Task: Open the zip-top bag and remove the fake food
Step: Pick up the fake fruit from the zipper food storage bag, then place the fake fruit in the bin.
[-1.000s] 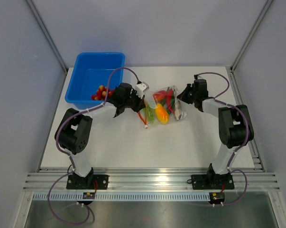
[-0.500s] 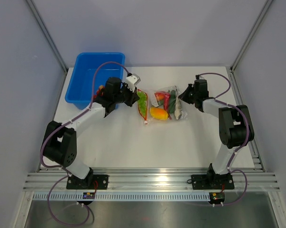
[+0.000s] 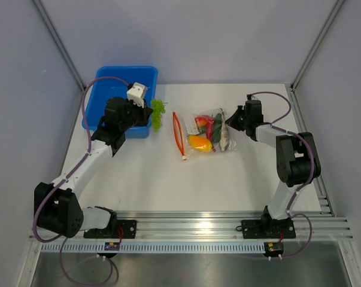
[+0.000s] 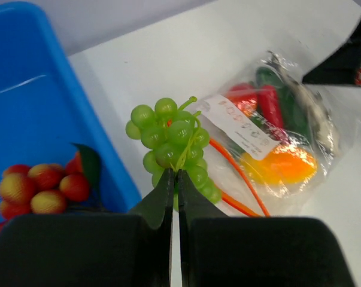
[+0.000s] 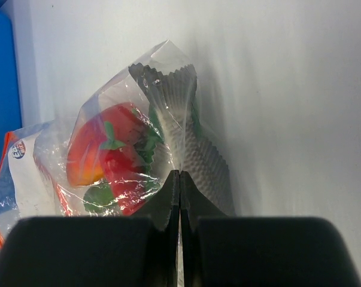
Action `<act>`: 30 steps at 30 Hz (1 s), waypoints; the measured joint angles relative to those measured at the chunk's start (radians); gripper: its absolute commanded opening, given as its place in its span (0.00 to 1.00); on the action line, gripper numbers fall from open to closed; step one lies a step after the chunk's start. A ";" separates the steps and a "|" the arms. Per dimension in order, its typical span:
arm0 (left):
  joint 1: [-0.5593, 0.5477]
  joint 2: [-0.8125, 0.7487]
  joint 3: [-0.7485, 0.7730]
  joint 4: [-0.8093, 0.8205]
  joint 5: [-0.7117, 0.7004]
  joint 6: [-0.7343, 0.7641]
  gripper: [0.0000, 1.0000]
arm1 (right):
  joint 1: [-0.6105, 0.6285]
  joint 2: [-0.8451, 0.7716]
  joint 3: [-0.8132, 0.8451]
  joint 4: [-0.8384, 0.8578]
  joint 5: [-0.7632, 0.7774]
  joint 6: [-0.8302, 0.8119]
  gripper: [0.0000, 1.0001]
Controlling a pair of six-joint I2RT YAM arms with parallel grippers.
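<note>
On the zip-top bag [image 3: 211, 129], a white label [image 4: 237, 122] (illegible); left gripper [image 4: 174, 176] clamps grapes [image 4: 168, 134], right gripper [image 5: 174, 176] the bag.

Tub [image 3: 123, 70] left of zip-top bag [image 3: 190, 125] (grapes [image 3: 158, 112] between)

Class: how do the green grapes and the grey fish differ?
The green grapes are out of the zip-top bag, pinched by the left fingers beside the blue tub; the grey fish lies inside the bag. The grapes are a knobbly cluster; the fish is one ribbed piece. Both are toy food.
</note>
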 measured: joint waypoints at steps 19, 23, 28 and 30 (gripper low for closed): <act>0.277 0.090 -0.050 0.161 -0.254 -0.123 0.00 | 0.000 0.000 0.000 0.000 -0.009 0.000 0.00; 0.298 0.154 -0.045 0.154 -0.249 -0.124 0.05 | 0.000 0.000 0.000 0.000 -0.009 -0.001 0.00; 0.301 0.163 -0.031 0.156 -0.231 -0.117 0.41 | 0.000 0.000 0.000 0.000 -0.013 -0.001 0.00; 0.301 0.163 -0.024 0.166 -0.224 -0.118 0.52 | 0.000 0.000 0.000 0.000 -0.016 -0.002 0.00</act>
